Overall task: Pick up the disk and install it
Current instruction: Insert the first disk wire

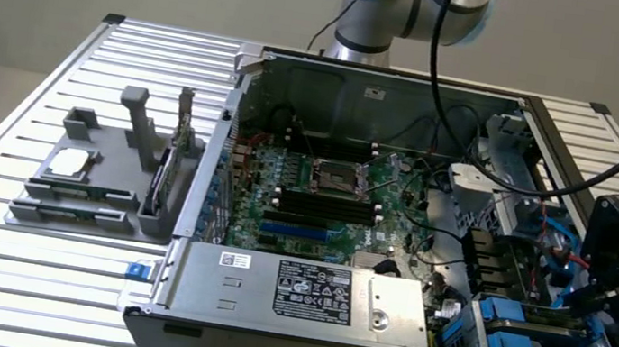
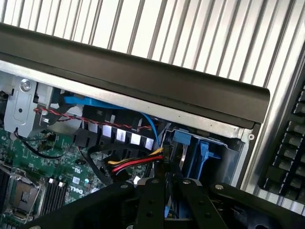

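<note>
**Entry: open PC case, drive-bay stage**

1. Gripper (image 1: 592, 309): you find it low at the exterior view's right, over the case's near-right corner. In the wrist view the black fingers (image 2: 151, 200) stand narrow, nearly together, pinching a thin dark edge with blue showing between them. That is prob. the carrier edge of the disk, though the grip point is partly hidden.
2. The disk (image 1: 540, 330): grey slab framed in blue plastic. It lies in the drive bay (image 1: 492, 340) at the case's near-right corner, just beside the gripper.
3. PC case (image 1: 231, 126): lid off, lying flat on the slatted table (image 1: 28, 280).
4. Motherboard (image 1: 318, 202): green, mid-case, w/ the CPU socket (image 1: 340, 178) toward its far side.
5. Silver box w/ black-and-white label (image 1: 317, 293): along the near wall, to the exterior view's left of the bay.
6. Red/yellow cables (image 2: 128, 164): you see them run to just beside the fingers, next to blue carrier tabs (image 2: 190, 143).
7. Grey fixture (image 1: 88, 197): on the table at the exterior view's left, well apart from the gripper.
8. Small square chip (image 1: 68, 162): sits on top of that fixture.
9. Arm (image 1: 412, 6): base at the far edge of the table, behind the case.
</note>
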`<action>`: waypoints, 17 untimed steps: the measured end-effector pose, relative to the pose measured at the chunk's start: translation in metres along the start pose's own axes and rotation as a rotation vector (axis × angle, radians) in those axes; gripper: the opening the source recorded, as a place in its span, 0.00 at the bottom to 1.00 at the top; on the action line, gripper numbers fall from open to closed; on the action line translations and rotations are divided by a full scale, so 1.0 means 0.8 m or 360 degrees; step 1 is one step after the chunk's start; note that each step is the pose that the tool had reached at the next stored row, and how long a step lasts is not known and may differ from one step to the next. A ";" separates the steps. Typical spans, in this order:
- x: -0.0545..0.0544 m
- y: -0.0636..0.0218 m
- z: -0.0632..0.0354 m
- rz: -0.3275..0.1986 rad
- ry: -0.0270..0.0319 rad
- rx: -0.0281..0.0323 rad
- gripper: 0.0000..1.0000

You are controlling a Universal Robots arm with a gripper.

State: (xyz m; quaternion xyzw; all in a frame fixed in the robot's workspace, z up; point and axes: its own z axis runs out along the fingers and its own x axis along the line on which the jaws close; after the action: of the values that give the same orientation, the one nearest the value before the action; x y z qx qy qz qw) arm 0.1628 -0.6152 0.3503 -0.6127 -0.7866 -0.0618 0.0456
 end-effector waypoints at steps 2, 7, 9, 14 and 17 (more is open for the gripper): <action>0.000 -0.001 0.000 0.0007 -0.00060 0.00050 0.16; 0.001 -0.005 0.001 0.0020 -0.00225 0.00145 0.16; 0.001 -0.008 0.003 0.0024 -0.00296 0.00172 0.16; 0.002 -0.010 0.003 0.0076 -0.00353 0.00132 0.16; 0.002 -0.011 0.003 0.0113 -0.00359 0.00106 0.16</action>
State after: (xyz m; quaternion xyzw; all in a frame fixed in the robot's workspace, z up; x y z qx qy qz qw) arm 0.1541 -0.6152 0.3475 -0.6408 -0.7650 -0.0506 0.0409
